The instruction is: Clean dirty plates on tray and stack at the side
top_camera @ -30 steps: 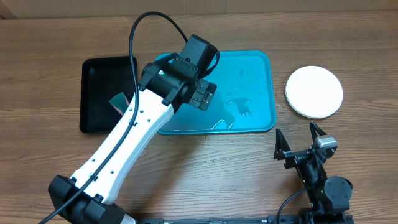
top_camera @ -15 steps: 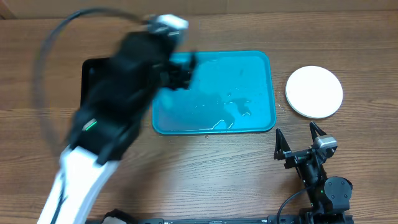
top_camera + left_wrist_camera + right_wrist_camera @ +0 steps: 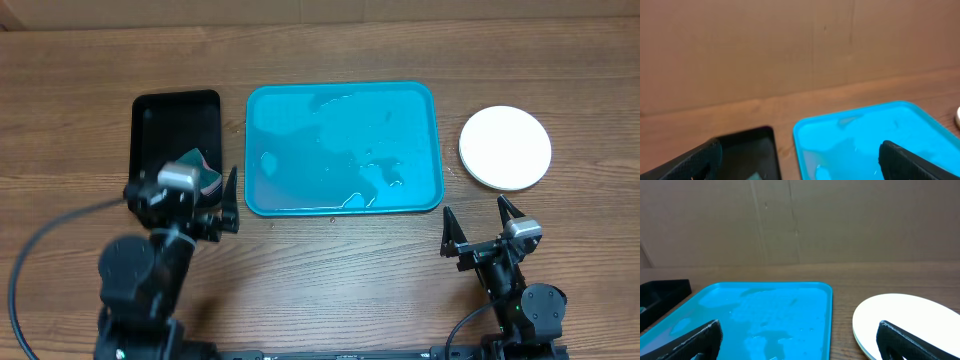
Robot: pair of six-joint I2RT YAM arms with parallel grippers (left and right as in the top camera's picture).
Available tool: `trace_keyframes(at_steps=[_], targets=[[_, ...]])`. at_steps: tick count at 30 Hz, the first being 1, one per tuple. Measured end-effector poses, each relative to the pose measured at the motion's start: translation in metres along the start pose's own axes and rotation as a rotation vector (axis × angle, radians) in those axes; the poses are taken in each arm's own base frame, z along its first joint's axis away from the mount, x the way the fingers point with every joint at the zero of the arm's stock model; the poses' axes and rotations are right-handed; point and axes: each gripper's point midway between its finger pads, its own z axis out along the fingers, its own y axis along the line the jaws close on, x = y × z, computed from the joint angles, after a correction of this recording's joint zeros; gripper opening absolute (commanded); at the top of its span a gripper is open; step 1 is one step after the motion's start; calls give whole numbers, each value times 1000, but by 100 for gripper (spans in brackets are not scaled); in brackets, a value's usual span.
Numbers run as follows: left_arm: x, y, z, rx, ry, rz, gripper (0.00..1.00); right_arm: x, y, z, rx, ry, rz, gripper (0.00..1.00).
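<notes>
Left gripper (image 3: 181, 198), at 7 o'clock from the tray (image 3: 290, 130): jaws spread wide, holding nothing. Right gripper (image 3: 477, 228), at 5 o'clock: likewise fully parted and empty. The tray carries only a wet film and scattered droplets; no plate lies on it. The plates (image 3: 505, 147) stand as a stack on the table (image 3: 350, 270) at 3 o'clock of the tray, near its rim but not touching, white uppermost. The right wrist view shows a yellowish edge beneath, but the number in the stack cannot be read. At 9 o'clock, the black tray (image 3: 160, 120) holds a teal-and-pink pad (image 3: 207, 170), probably the wiper. Judgement: cleaning and stacking appear complete; this is the closing step. The next move likely calls for no grasp, only parking both arms clear of the stack.
</notes>
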Motion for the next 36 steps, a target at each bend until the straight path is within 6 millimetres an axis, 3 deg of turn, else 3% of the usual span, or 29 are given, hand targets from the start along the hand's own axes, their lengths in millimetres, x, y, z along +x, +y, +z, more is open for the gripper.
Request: trace_keyframes(at_steps=[9, 20, 36], targets=[[86, 13, -12, -73, 23, -14, 100, 0, 1, 0, -3, 0, -1, 100], [136, 17, -7, -104, -51, -4, 100, 0, 1, 0, -3, 0, 0, 100], [135, 17, -8, -108, -58, 17, 100, 0, 1, 0, -3, 0, 0, 100]])
